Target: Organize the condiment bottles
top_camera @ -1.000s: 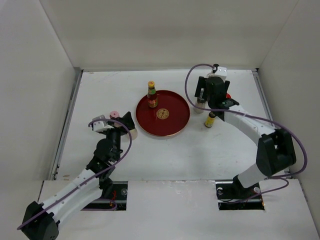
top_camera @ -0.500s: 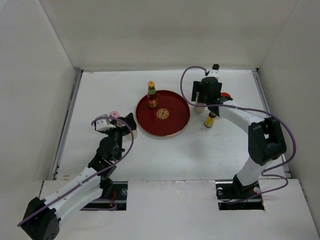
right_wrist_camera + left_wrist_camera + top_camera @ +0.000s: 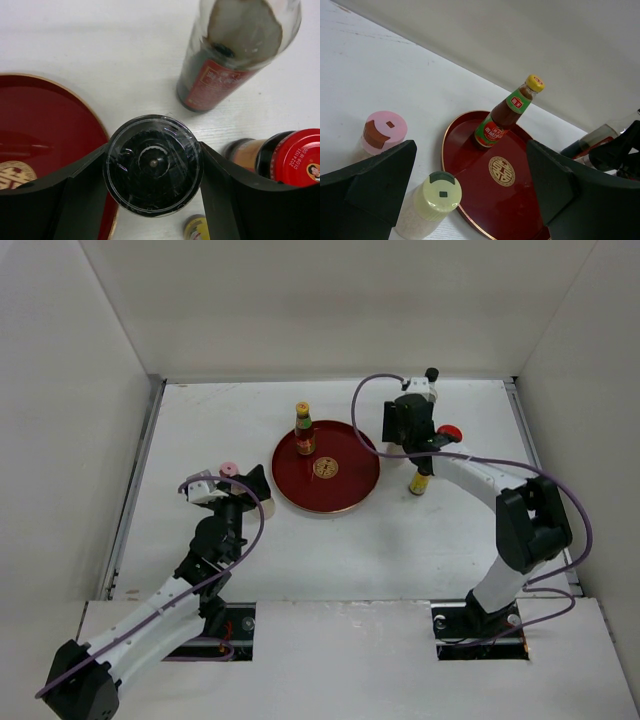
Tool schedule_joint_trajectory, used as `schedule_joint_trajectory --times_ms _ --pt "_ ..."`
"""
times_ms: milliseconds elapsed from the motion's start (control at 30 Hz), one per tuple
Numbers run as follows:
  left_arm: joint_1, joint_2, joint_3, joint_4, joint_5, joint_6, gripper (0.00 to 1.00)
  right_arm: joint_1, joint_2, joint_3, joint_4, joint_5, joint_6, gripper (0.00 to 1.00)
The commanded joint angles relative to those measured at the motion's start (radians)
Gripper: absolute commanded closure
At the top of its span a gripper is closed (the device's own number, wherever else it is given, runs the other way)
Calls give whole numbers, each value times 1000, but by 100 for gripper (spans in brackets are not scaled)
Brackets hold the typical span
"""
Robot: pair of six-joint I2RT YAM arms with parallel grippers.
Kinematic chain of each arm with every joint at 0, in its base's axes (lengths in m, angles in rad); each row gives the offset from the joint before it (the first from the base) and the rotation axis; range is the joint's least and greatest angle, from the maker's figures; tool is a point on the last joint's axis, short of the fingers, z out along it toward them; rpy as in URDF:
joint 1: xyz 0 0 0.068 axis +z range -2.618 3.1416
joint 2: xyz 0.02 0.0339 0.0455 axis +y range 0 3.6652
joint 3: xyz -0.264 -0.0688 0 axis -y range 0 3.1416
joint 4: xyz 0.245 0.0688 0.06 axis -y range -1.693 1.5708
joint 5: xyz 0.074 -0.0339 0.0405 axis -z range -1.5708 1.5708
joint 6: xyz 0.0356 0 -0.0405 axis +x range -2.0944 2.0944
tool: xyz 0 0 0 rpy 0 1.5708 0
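My right gripper [image 3: 398, 433] is shut on the grey-lidded jar [image 3: 152, 165], a dark jar under a clear round lid, at the red tray's right rim. Its fingers [image 3: 75, 195] press both sides. Beside it stand a tall clear bottle [image 3: 235, 55], a red-capped jar [image 3: 295, 157] and a yellow-capped bottle [image 3: 421, 480]. Another yellow-capped sauce bottle [image 3: 304, 430] stands on the round red tray [image 3: 345, 490]. My left gripper [image 3: 245, 488] is open and empty at the tray's left. In its wrist view the pink shaker [image 3: 382, 132] stands behind the left finger and the cream shaker [image 3: 437, 192] partly between its fingers.
White walls close the table on the left, back and right. The red tray [image 3: 520, 200] has a gold emblem at its centre. The right arm's purple cable loops above the tray's far right side.
My right gripper has moved left toward the tray with the jar between its fingers. The left arm has barely moved.
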Motion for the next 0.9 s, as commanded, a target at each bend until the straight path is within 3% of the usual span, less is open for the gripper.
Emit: schedule_joint_trajectory --times_ms 0,300,533,867 --pt "6 -14 -5 49 9 -10 7 45 -126 47 169 44 -25 47" --pt "15 -7 -7 45 10 -12 7 168 27 189 212 -4 -17 46" --pt "18 -16 -7 41 16 -12 7 191 177 318 240 -30 -8 45" --pt "10 -5 1 40 24 -15 7 223 292 329 301 -32 55 43"
